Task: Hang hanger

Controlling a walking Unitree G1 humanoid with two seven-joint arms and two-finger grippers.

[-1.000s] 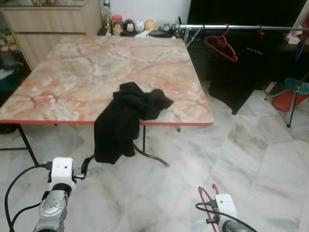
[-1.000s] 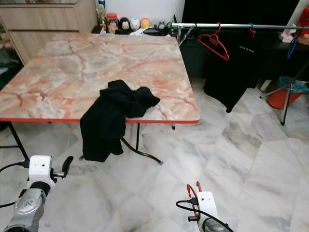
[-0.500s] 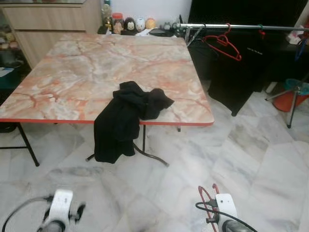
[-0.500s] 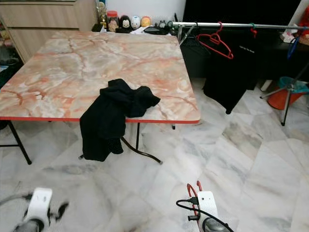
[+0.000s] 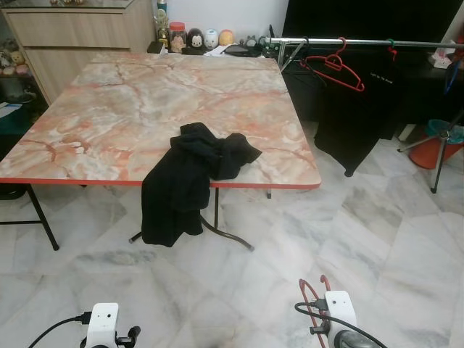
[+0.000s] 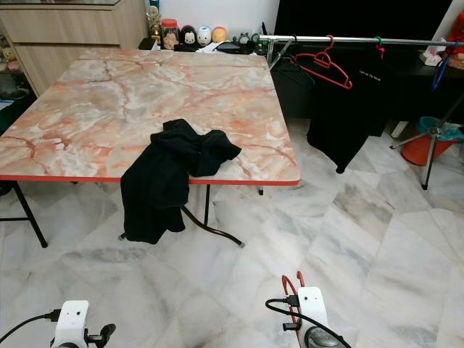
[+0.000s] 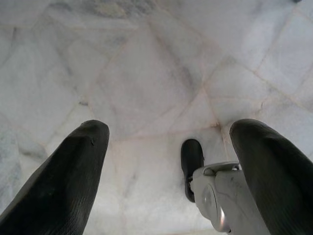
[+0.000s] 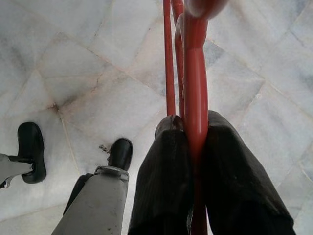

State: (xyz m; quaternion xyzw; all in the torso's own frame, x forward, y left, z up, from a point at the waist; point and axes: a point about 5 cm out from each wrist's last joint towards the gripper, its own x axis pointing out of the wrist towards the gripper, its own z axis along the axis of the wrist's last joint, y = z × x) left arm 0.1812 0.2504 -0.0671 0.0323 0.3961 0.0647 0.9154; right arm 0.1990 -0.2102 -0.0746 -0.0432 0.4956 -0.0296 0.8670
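Right hand (image 8: 193, 142): low at the near right, its 2 black fingers (image 8: 164, 171) pinched tight on a red hanger (image 8: 194, 73), which stands up from the hand above the marble floor (image 5: 377, 239).
Left hand (image 7: 171, 161): low at the near left, fingers spread wide apart with nothing between them, pointing down at the floor.
Bench (image 5: 109, 109): marble-patterned top with a red edge, across the left and centre of the scene.
Black garment (image 5: 188, 181): bunched on the near edge of the bench, part of it hanging over the edge toward the floor.
Rail (image 5: 362, 43): a metal clothes rail at the far right, beyond the bench corner.
On the rail: a 2nd red hanger (image 5: 335, 67) and, just right of it, a black shirt (image 5: 362, 109) hanging down.
Far bench edge: a row of small figurines (image 5: 196, 36).
Far right: an orange bucket (image 5: 438, 145) on the floor.
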